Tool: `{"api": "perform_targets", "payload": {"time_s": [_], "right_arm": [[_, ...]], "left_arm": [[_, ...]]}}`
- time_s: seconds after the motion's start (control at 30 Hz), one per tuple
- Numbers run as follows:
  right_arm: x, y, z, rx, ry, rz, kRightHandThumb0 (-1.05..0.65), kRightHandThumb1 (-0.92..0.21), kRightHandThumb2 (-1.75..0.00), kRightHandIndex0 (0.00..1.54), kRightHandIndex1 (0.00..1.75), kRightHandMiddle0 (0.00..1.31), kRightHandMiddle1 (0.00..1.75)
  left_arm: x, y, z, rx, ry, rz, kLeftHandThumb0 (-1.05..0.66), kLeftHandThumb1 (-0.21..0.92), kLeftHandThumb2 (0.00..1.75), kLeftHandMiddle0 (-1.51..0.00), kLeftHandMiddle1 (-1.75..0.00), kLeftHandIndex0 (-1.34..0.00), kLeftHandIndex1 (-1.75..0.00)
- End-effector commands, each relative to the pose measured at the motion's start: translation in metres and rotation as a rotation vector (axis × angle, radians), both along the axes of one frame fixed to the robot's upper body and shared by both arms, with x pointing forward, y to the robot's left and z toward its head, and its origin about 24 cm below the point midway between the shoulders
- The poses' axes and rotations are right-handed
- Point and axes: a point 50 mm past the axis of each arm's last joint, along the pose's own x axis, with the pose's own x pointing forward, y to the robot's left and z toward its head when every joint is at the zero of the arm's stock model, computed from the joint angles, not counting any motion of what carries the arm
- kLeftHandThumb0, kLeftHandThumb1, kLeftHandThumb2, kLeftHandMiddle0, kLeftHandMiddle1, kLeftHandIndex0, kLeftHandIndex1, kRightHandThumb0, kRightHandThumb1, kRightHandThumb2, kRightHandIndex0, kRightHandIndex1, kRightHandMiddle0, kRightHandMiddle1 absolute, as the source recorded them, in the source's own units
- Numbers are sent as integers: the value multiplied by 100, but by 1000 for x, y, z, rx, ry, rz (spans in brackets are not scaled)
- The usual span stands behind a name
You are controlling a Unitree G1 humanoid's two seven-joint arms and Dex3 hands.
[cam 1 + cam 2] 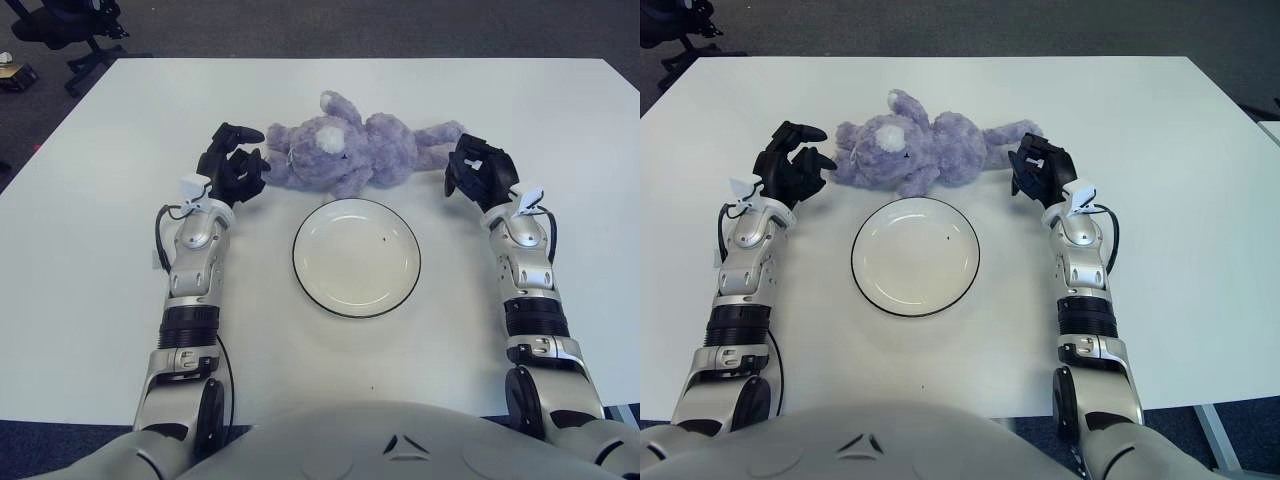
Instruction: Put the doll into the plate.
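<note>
A purple plush doll lies on its side on the white table, its head toward the left and its legs toward the right, just behind the plate. The white plate with a dark rim sits in front of it and holds nothing. My left hand is at the doll's head end, fingers spread and relaxed, close to the plush without gripping it. My right hand is at the doll's leg end, fingers loosely curled beside the feet, holding nothing.
The white table stretches wide on both sides of my arms. A black office chair stands on the dark carpet beyond the table's far left corner.
</note>
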Motion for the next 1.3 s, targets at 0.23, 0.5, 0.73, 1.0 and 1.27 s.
{"api": "perform_targets", "payload": {"time_s": [0.23, 0.5, 0.73, 1.0, 1.27], "right_arm": [[0, -1, 12, -35, -143, -170, -32, -92, -46, 96, 175, 72, 175], [9, -3, 33, -27, -197, -213, -31, -92, -41, 76, 163, 59, 175], [16, -7, 50, -46, -193, -234, -35, -85, -49, 75, 159, 40, 164], [39, -24, 73, -133, -170, -221, -36, -91, -38, 76, 154, 38, 157], [50, -27, 110, -196, -174, -189, -36, -92, -32, 80, 137, 41, 153]], "left_arm": [[5, 3, 18, 12, -259, 122, -1, 57, 92, -50, -170, -37, -150], [17, 11, 31, 54, -267, 82, -1, 61, 81, -56, -159, -40, -143], [32, 21, 53, 124, -273, 48, -1, 83, 39, -60, -142, -41, -131], [51, 36, 81, 205, -314, 28, -1, 92, 21, -66, -127, -38, -135], [66, 43, 121, 220, -316, 21, -1, 92, 20, -67, -124, -37, -137]]}}
